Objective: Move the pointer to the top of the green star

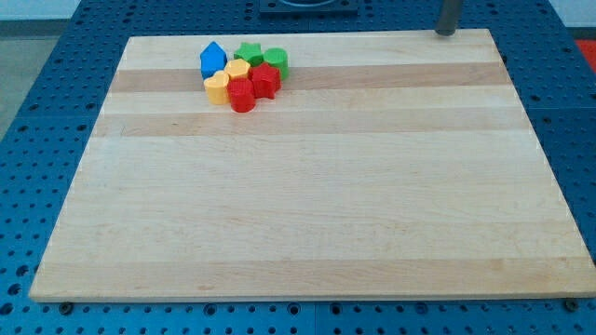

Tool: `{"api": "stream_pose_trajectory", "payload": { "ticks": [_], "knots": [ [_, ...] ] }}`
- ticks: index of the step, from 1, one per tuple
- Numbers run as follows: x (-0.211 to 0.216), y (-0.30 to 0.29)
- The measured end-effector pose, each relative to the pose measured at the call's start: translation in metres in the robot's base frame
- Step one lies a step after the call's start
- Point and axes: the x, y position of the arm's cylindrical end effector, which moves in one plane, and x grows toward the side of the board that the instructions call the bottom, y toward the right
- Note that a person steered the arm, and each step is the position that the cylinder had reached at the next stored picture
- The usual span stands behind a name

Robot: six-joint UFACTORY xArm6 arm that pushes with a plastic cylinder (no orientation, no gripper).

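The wooden surface (307,186) fills most of the view, pale planks with grain running across, resting on a blue perforated base (28,112). The rod (449,15) enters at the view's top right, only its lower stretch visible; the tool here is that plain rod, with no jaws to open or close, and it clamps nothing. My tip (447,32) sits at the far edge of the surface, right at the view's top border of the board, touching no block. The green star (248,52) lies well apart from my tip, far toward the view's left, at nearly the same height in the view, close to the surface's top edge in its left half. It belongs to a tight cluster of blocks. Largest in that cluster appear the blue block (213,59), with a peaked house-like top, at the cluster's left, and two red blocks: one (265,80) just below the star, shape star-like but not certain, and a rounder one (241,95) at the cluster's bottom. A yellow block (217,87) sits below the blue one, and a second yellow block (237,68) lies between blue and red, touching the star's lower left. A green round block (275,60) sits just beside the star on its right. The star itself is bright green, low and flat-topped, its points partly hidden by neighbours.
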Motion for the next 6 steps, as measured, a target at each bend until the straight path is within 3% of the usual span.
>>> {"api": "stream_pose_trajectory", "payload": {
  "ticks": [1, 2, 4, 5, 6],
  "knots": [
    [0.001, -0.023],
    [0.001, -0.097],
    [0.003, -0.1],
    [0.011, -0.059],
    [0.009, -0.1]
  ]
}}
